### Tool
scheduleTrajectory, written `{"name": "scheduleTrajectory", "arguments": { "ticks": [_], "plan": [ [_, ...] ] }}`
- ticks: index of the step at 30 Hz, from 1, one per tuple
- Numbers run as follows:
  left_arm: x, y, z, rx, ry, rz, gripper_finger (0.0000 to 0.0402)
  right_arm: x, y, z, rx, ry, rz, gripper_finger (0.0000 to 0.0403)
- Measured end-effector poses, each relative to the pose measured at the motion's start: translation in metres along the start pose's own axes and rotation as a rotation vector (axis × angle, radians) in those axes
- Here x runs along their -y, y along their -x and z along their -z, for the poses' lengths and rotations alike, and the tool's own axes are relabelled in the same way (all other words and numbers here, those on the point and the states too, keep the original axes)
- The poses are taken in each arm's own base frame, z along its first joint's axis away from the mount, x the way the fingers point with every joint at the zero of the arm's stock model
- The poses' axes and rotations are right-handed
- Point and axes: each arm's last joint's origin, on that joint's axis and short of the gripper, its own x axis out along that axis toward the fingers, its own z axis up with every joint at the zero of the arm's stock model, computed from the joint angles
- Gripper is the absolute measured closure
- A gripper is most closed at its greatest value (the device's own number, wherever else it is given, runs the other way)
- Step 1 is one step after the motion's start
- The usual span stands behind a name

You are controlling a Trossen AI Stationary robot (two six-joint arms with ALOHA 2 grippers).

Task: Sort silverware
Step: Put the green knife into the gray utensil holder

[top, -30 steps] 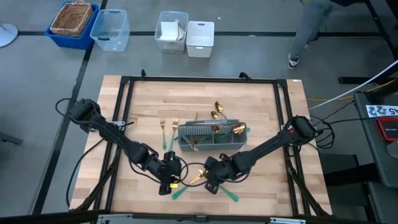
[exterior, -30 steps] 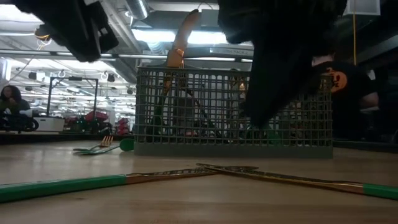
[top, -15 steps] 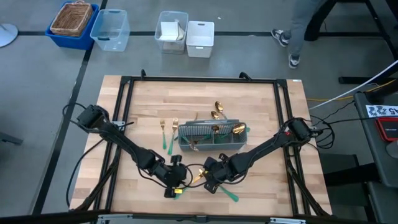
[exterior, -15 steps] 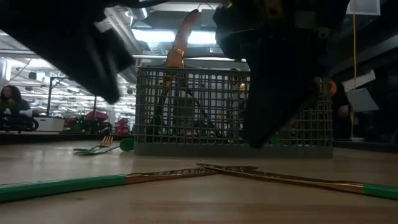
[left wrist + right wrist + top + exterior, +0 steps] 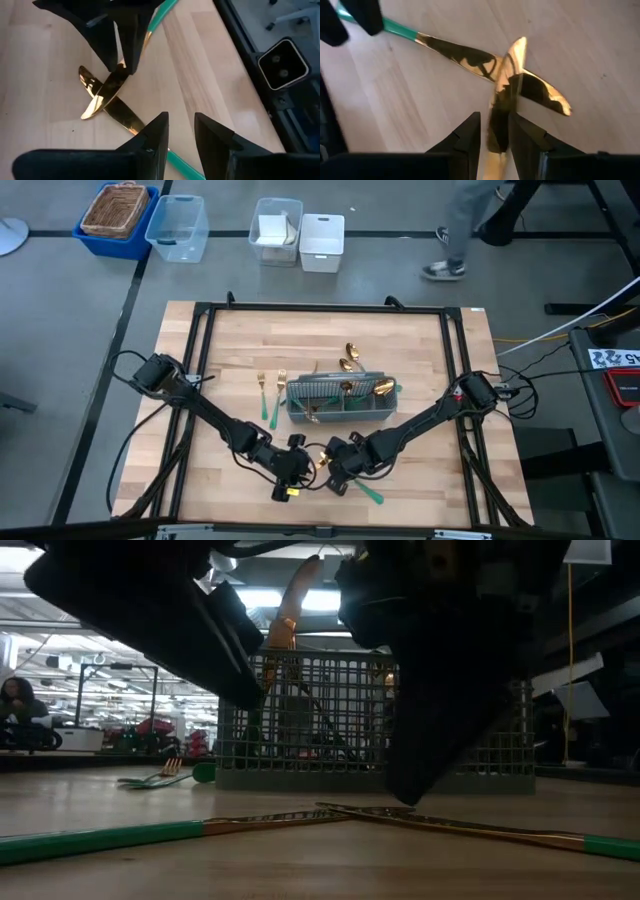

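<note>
Near the front edge of the bench, two teal-handled gold knives [image 5: 107, 97] lay crossed, blade over blade, flat on the wood. That crossing probably explained why both arms had gathered there: lifting one knife cleanly meant freeing it from the other. The right gripper [image 5: 491, 131] sat low over the upper knife, its fingers slightly parted on either side of the gold blade, close to closing but with no firm hold yet visible. The left gripper [image 5: 178, 131] hovered just beside the pair, its fingers narrowly apart and holding nothing. Behind them, toward the middle of the bench, the grey mesh caddy [image 5: 340, 402] already held several pieces. Two forks [image 5: 270, 385] lay just off its left end, and two spoons [image 5: 348, 358] lay behind it.
</note>
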Motion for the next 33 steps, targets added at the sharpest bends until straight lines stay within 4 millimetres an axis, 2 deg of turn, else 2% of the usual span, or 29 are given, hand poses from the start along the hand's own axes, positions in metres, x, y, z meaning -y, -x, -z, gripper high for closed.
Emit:
{"name": "scheduleTrajectory", "arguments": {
  "ticks": [15,20,33],
  "plan": [
    [-0.003,0.001,0.009,-0.098,0.071,-0.042,0.0316,0.003,-0.002,0.000,0.040,-0.001,0.048,0.0304],
    [0.001,0.011,0.011,-0.135,0.127,-0.051,0.0316,0.002,-0.002,0.000,0.029,-0.001,0.038,0.0304],
    [0.045,0.057,0.028,-0.238,0.170,-0.040,0.0316,0.001,-0.002,0.001,-0.004,-0.002,0.011,0.0304]
  ]
}}
